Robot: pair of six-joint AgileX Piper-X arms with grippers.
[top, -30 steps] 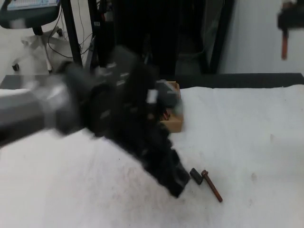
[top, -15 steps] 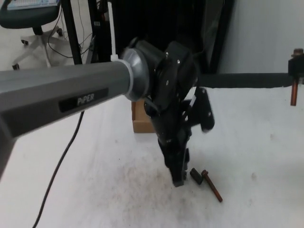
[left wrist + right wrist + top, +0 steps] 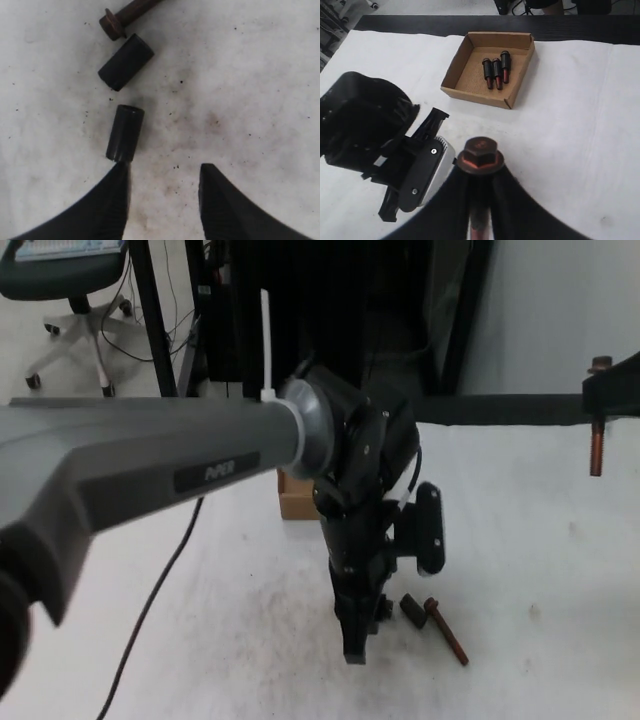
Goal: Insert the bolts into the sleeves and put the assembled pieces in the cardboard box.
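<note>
Left wrist view: you're seeing the left jaws hanging wide open over the bench [image 3: 250, 75], gripping nothing. The first sleeve [image 3: 125, 132] is lying right at the tip of one jaw, outside the gap; can't tell if it's touching. The second sleeve [image 3: 126, 61] is lying just beyond it, apart from it and angled. The loose bolt [image 3: 127, 15] is lying past that, its head nearly touching the second sleeve.

High view: the left arm [image 3: 150, 465] is crossing in from the left, wrist pointing down at the bench, with the left jaws sitting just beside a sleeve and the loose bolt.

The right jaws are sitting high at the far right, well apart from the left. They're clamping the held bolt [image 3: 481, 155], which is hanging head up, shank down below the jaws.

The box [image 3: 477, 96] is sitting toward the back of the bench, beyond the left arm. Three assembled pieces [image 3: 495, 70] are lying side by side in it.
</note>
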